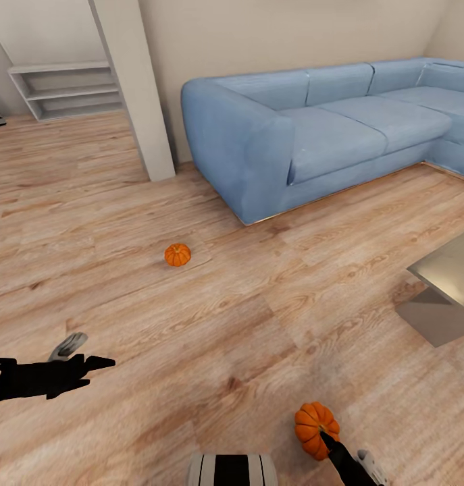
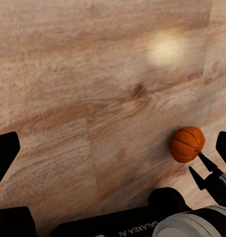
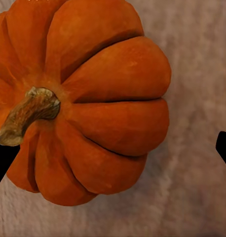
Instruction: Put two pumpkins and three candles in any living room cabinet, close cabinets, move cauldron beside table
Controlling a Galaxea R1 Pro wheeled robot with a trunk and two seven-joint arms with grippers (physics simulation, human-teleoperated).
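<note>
Claws alike: right claw (image 1: 324,437) is open over pumpkin (image 1: 315,420); left claw (image 1: 100,363) hangs open.

I'm over matt, grained wood floor (image 1: 211,337); the sofa (image 1: 313,135) upper right looks soft blue cloth, the table (image 1: 448,283) at right glossy metal, the near pumpkin (image 3: 88,103) smooth, waxy.

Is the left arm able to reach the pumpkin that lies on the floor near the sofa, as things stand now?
Probably not yet. The left claw hovers low at the robot's left, and open floor separates it from the far pumpkin. Nothing blocks the way, but the gap looks long, so the base likely must roll closer.
</note>
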